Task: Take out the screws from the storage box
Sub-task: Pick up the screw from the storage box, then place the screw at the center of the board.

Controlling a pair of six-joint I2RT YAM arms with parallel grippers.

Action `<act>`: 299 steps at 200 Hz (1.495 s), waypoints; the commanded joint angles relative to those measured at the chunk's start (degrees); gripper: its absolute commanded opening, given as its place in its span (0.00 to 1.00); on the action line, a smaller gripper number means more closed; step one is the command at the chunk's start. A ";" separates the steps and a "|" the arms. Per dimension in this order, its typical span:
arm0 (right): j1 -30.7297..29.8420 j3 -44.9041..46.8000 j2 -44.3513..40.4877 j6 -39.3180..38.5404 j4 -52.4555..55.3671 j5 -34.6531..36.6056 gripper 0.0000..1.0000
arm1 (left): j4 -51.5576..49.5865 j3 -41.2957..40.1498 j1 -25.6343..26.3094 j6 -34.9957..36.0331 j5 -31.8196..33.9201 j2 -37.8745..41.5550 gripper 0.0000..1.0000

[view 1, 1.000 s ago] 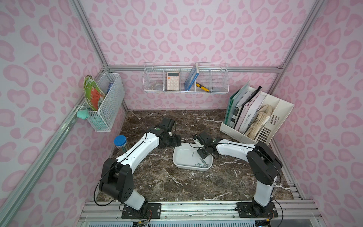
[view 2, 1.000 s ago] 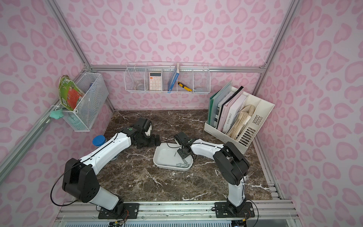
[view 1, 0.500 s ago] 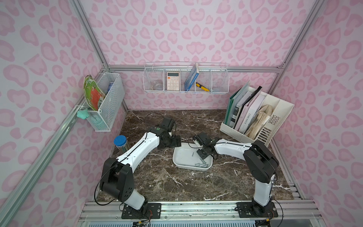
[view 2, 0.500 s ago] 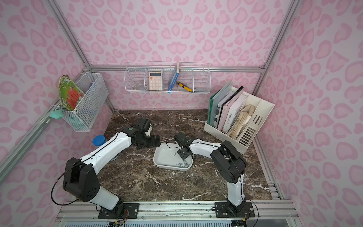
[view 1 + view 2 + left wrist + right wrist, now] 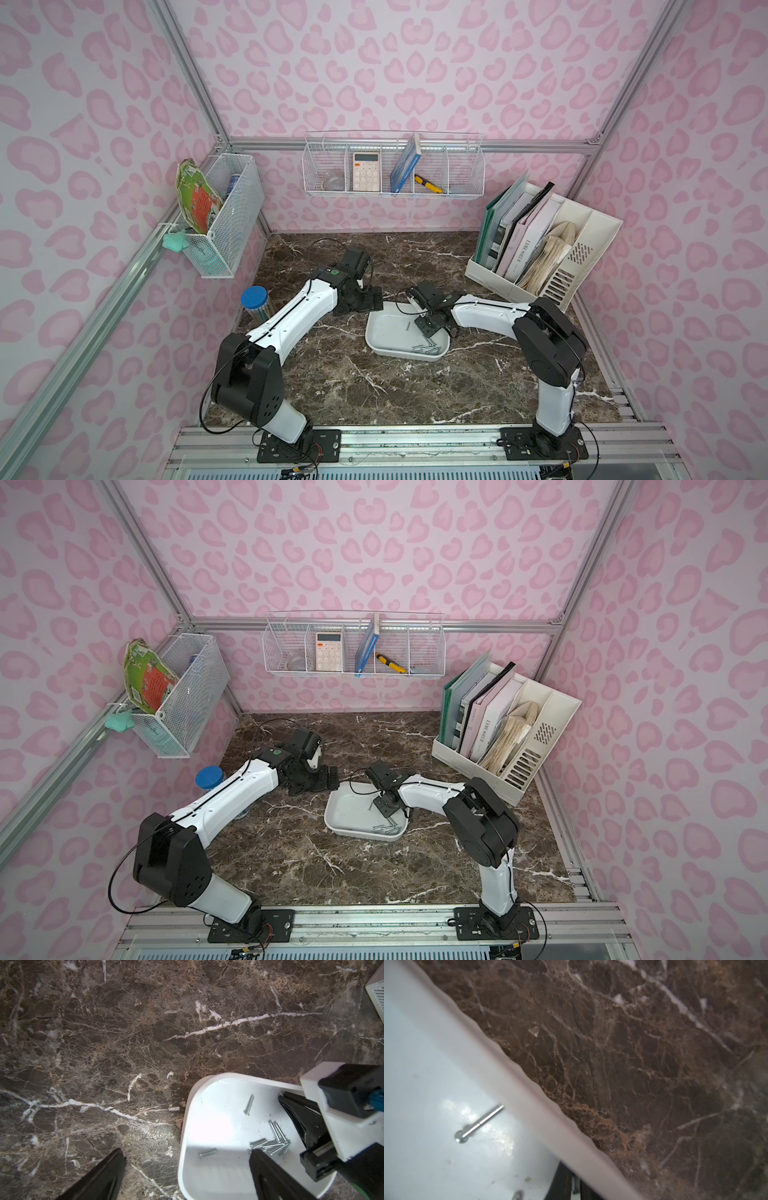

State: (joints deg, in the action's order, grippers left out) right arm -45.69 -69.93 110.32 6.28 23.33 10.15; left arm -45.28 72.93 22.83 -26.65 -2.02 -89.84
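Observation:
The storage box is a shallow white tray on the marble table, seen in both top views. Several screws lie piled by its near wall, and single ones lie apart on its floor. My right gripper reaches down into the tray, its black fingers nearly together on a thin silver screw. My left gripper stands open astride the tray's far left corner, one finger over the tray floor, the other over the marble.
A blue-lidded jar stands at the left by my left arm. A cream file organiser with folders fills the back right corner. White wire baskets hang on the back and left walls.
My right gripper's jaws have drawn together inside the tray. The left arm and the tray have not moved.

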 commanded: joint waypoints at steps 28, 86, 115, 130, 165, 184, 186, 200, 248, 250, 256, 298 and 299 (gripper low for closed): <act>-0.01 -0.22 -1.74 1.53 2.29 -3.02 0.11 | -0.85 0.62 0.42 0.72 0.49 0.44 0.98; 0.00 0.51 -5.38 3.37 -0.26 -6.09 0.10 | -0.94 0.64 1.40 1.52 0.11 0.29 0.98; 0.18 0.94 -7.29 3.81 -0.93 -6.73 0.10 | -0.88 0.79 1.58 1.95 -0.86 -0.04 0.97; 0.60 1.30 -8.20 4.15 -1.18 -6.97 0.10 | -1.09 1.03 1.69 1.96 -1.14 -0.40 0.97; 1.74 2.38 -10.57 5.36 -0.93 -7.19 0.10 | -3.32 2.21 1.78 1.61 0.59 -2.41 0.97; 2.08 2.90 -12.69 5.74 -0.45 -6.44 0.10 | -4.14 2.91 1.78 1.56 0.55 -3.51 0.97; 2.14 2.94 -12.83 5.82 -0.34 -6.26 0.10 | -4.14 2.92 1.78 1.53 0.53 -3.61 0.97; 2.74 3.44 -14.54 6.29 0.27 -5.54 0.10 | -4.45 3.09 1.78 1.52 0.15 -4.14 0.97; 6.82 7.78 -21.99 9.69 0.22 -0.61 0.10 | -6.22 4.40 2.13 2.13 -1.39 -6.38 0.97; 7.04 7.97 -22.39 9.82 0.20 -0.36 0.10 | -6.42 4.54 2.15 2.13 -1.40 -6.57 0.97; 7.56 8.63 -23.40 10.26 0.05 0.59 0.10 | -6.70 4.68 2.25 2.13 -1.32 -6.93 0.97; 12.16 12.90 -27.17 12.05 0.33 1.01 0.10 | -7.28 5.29 2.48 2.18 -2.15 -8.57 0.97; 12.32 13.03 -27.17 12.07 0.36 0.97 0.10 | -7.33 5.29 2.48 2.16 -2.13 -8.58 0.97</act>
State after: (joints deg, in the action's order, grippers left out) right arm -35.31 -58.59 83.83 16.47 23.29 9.80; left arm -50.83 77.65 25.30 -25.23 -3.60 -98.00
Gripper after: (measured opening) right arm 0.104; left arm 0.968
